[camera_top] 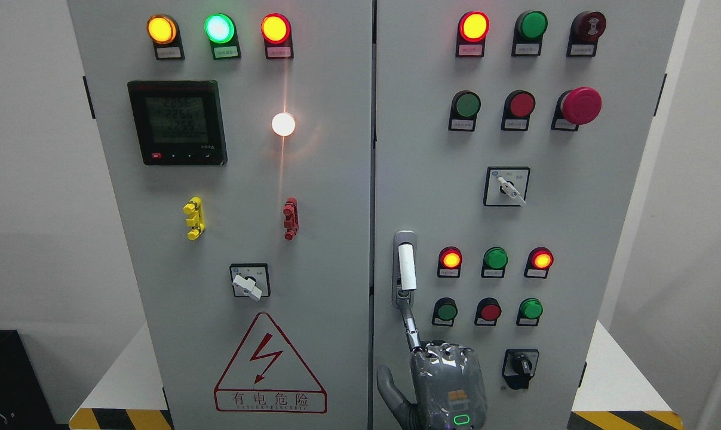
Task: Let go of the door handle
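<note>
**One finger at the handle's foot, nothing gripped**

We face a grey cabinet (336,239) with two doors, its seam running down the middle. The right door (575,209) carries most of the controls; the left door (157,269) holds a dark meter (177,122) up high and a red-bordered warning triangle (270,365) low down.

Our hand (447,385) comes up from the bottom edge, right of centre, wrapped in clear film. It belongs to our right arm. One finger (409,325) points up and reaches the lower end of the door handle (405,269); the thumb sticks out left, apart from it. The hand holds nothing. Other fingers are hidden behind the palm.

The door handle stands upright on the right door, just beside the seam, a white lever in a silver mount.

Right of it sit two rows of small lamps and buttons. A red mushroom button (580,106) sits far up at right. A black rotary switch (520,365) is near the hand.
</note>
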You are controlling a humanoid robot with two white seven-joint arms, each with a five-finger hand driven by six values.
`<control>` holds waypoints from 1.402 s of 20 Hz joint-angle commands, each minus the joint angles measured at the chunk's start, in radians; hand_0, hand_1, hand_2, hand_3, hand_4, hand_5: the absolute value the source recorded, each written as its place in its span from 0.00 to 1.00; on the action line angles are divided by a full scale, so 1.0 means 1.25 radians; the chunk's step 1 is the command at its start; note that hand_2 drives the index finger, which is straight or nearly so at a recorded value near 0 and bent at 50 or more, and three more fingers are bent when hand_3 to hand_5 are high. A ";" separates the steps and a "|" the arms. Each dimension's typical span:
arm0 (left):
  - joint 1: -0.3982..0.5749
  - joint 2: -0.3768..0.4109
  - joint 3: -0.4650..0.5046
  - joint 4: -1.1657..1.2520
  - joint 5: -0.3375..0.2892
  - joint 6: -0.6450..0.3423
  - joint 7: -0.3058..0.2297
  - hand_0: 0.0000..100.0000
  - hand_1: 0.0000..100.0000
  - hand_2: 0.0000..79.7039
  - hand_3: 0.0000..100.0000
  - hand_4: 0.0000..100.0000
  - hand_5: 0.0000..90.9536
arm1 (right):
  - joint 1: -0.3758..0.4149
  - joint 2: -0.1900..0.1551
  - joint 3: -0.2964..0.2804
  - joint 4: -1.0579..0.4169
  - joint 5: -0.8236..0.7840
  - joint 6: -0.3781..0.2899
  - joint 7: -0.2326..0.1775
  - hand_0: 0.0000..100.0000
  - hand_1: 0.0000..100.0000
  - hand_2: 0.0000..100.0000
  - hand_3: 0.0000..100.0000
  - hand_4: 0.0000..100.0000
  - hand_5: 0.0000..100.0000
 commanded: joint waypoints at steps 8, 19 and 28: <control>0.007 0.000 0.000 0.000 0.000 0.000 0.000 0.12 0.56 0.00 0.00 0.00 0.00 | 0.000 0.000 0.001 -0.047 -0.001 -0.001 -0.010 0.44 0.34 0.20 1.00 0.99 1.00; 0.007 0.000 0.000 0.000 0.000 0.000 0.000 0.12 0.56 0.00 0.00 0.00 0.00 | 0.000 0.000 0.002 -0.063 -0.002 -0.002 -0.015 0.44 0.34 0.24 1.00 0.99 1.00; 0.007 0.000 0.000 0.000 0.000 0.000 0.000 0.12 0.56 0.00 0.00 0.00 0.00 | 0.014 -0.001 0.004 -0.087 -0.003 -0.004 -0.014 0.45 0.34 0.25 1.00 0.99 1.00</control>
